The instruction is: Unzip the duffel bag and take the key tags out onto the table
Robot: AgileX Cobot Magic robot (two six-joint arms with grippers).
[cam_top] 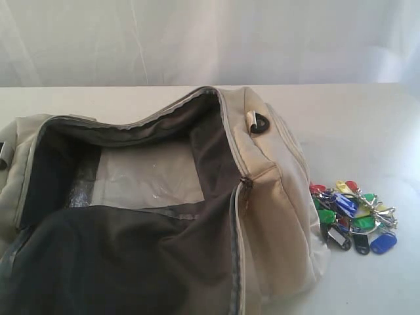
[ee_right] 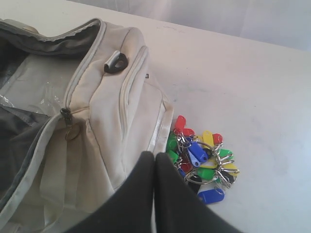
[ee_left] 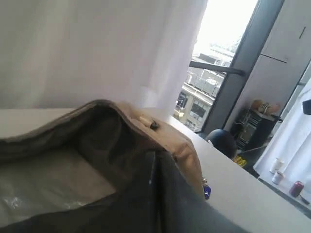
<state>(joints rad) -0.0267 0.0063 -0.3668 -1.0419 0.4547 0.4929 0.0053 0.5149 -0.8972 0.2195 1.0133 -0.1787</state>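
Two pincers, both mine, the right one pressed shut on nothing. Neither shows in the exterior view, only in its own wrist view. My left pincer (ee_left: pixel 155 158) moves high up, well back from the open mouth of the duffel bag (cam_top: pixel 275 197), which fills the left and middle of the table (cam_top: pixel 367 125) with its top zip parted wide. The exterior view looks down past the dark lining to a clear plastic sheet (cam_top: pixel 147 174) on the bag's floor. My left wrist view sees that too, and adds a window (ee_left: pixel 214 58) far off. A black ring (cam_top: pixel 258 123) sits on the bag's right end. Just right of that end, the key tags (cam_top: pixel 351 213) lie heaped on the table, outside the bag. My left wrist view catches only a blue scrap of them. My right wrist view shows the whole bunch, with my right pincer (ee_right: pixel 154 158) well away from it.
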